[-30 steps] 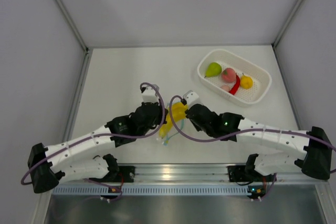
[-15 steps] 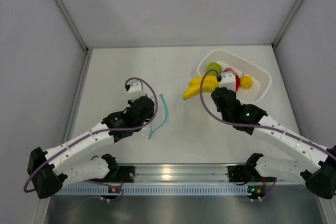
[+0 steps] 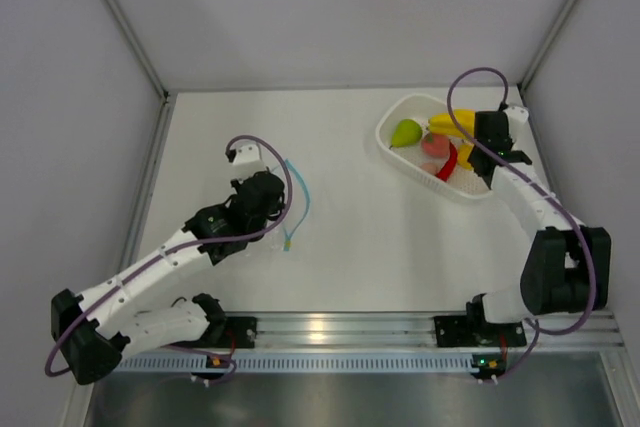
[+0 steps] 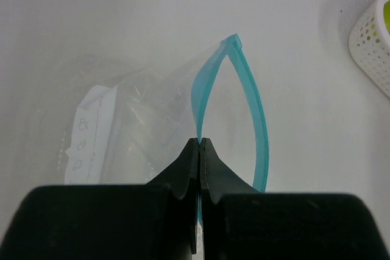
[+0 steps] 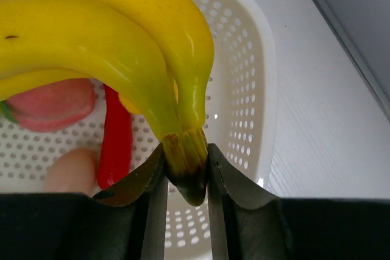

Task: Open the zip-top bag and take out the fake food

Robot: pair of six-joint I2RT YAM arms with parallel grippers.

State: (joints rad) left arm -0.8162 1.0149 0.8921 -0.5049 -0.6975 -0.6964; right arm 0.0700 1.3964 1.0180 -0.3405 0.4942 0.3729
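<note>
Your right claw (image 5: pixel 186 172) is clamped tight on the stem of the banana bunch (image 5: pixel 109 41), with the white basket (image 5: pixel 247 89) directly beneath its fingertips. Your left claw (image 4: pixel 200 150) is pinched closed on one lip of the zip-top bag (image 4: pixel 140 120), whose mouth gapes just ahead of it.

Lab test cell: grey panels (image 3: pixel 60 67) enclosing a white table (image 3: pixel 340 247).

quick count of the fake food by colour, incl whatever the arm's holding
yellow: 2, banana bunch in the right gripper, round fruit
green: 1, pear
red: 1, chili pepper
pink: 2, darker piece, paler piece
total: 6
</note>
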